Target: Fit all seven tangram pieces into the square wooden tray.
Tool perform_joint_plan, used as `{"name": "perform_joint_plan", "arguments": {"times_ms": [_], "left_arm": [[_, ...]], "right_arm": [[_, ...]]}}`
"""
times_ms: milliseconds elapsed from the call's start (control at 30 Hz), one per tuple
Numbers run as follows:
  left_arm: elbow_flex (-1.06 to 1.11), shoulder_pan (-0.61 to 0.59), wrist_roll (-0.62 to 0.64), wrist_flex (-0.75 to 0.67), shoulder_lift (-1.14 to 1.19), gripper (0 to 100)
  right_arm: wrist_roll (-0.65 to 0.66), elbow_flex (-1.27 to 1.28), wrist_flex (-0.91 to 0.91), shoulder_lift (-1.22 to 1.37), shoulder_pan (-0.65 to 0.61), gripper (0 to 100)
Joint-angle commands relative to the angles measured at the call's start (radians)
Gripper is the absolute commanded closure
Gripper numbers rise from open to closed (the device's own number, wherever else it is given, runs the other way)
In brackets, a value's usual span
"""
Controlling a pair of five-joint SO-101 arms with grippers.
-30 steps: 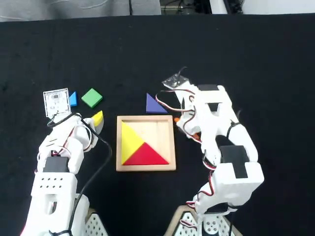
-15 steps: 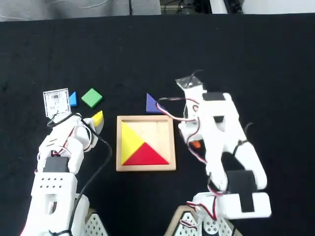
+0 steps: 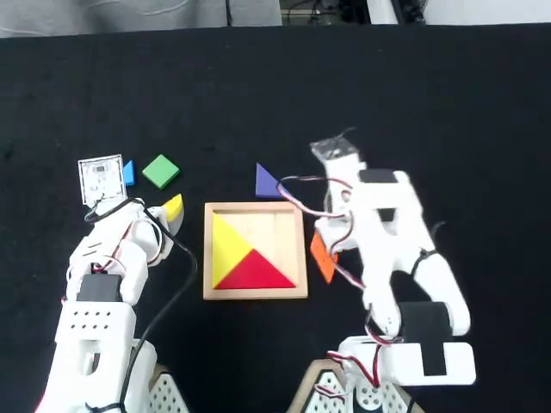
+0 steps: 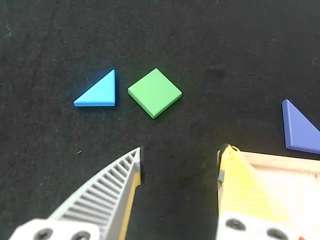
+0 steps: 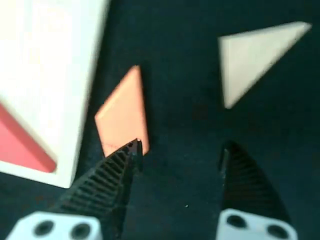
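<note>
The square wooden tray (image 3: 256, 207) lies mid-table and holds a large yellow triangle (image 3: 227, 248) and a red triangle (image 3: 256, 274). An orange parallelogram (image 3: 322, 256) lies flat just outside the tray's right edge. My right gripper (image 5: 180, 149) hovers open above the mat, its dark fingers beside the orange parallelogram (image 5: 122, 117) and short of a white triangle (image 5: 255, 55). My left gripper (image 4: 181, 155) stands open left of the tray, with nothing between its fingers; its yellow finger (image 3: 172, 206) is beside the tray's far left corner. Ahead of it lie a blue triangle (image 4: 99, 92) and a green square (image 4: 154, 92).
A purple triangle (image 3: 269, 182) sits just beyond the tray's far edge. The blue triangle (image 3: 128, 173) and green square (image 3: 160, 170) lie at the far left. The right arm's body (image 3: 387, 232) covers the mat right of the tray. The table is a black cloth.
The right gripper has opened, releasing the orange parallelogram beside the tray's right edge. The left arm has barely moved.
</note>
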Motion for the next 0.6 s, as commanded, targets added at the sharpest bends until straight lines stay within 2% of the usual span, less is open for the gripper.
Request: {"name": "perform_joint_plan", "arguments": {"times_ms": [0,100,233,367,467,567], "left_arm": [[-0.008,0.012,0.006,-0.017,-0.017,75],[-0.008,0.012,0.006,-0.017,-0.017,75],[-0.008,0.012,0.006,-0.017,-0.017,75],[-0.008,0.012,0.006,-0.017,-0.017,75],[-0.008,0.012,0.006,-0.017,-0.017,75],[-0.008,0.010,0.006,-0.017,-0.017,75]], "right_arm": [[0.015,-0.033,0.006,-0.108,-0.017,74.5],[0.032,0.007,0.029,-0.193,-0.097,76.3],[0.086,0.113,0.035,-0.332,-0.218,85.1],[0.092,0.160,0.035,-0.351,-0.232,83.2],[0.133,0.154,0.025,-0.269,-0.236,79.8],[0.155,0.153,-0.063,-0.166,-0.232,80.2]]}}
